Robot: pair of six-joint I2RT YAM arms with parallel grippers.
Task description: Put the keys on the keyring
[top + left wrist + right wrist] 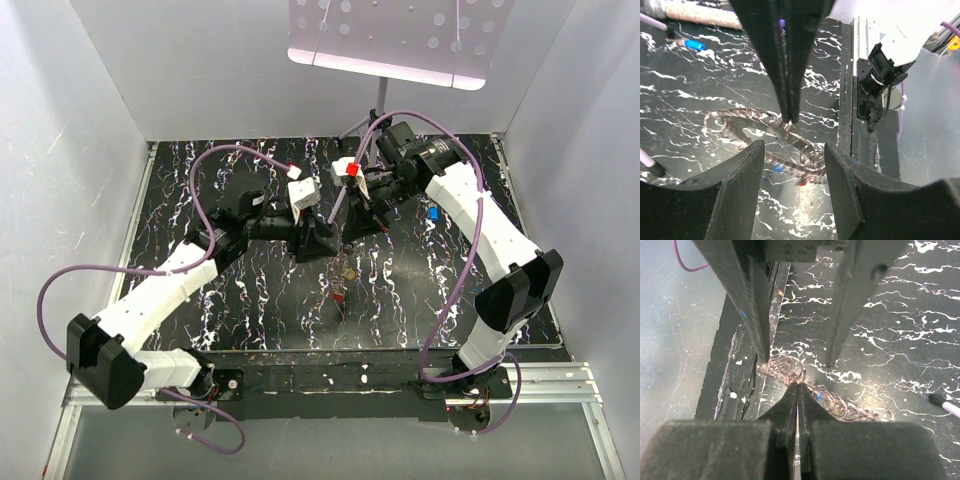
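Your left gripper (794, 145) stands spread, its 2 fingers on either side of the keyring (740, 114), a coiled strand at mid-table (280, 310). Your right gripper (797, 386) is pressed together, pinching that coil. 1 small blue block (434, 213) lies farther right.

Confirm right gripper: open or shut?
Shut. The right gripper shows no gap between its fingers, and its tips pinch the keyring.
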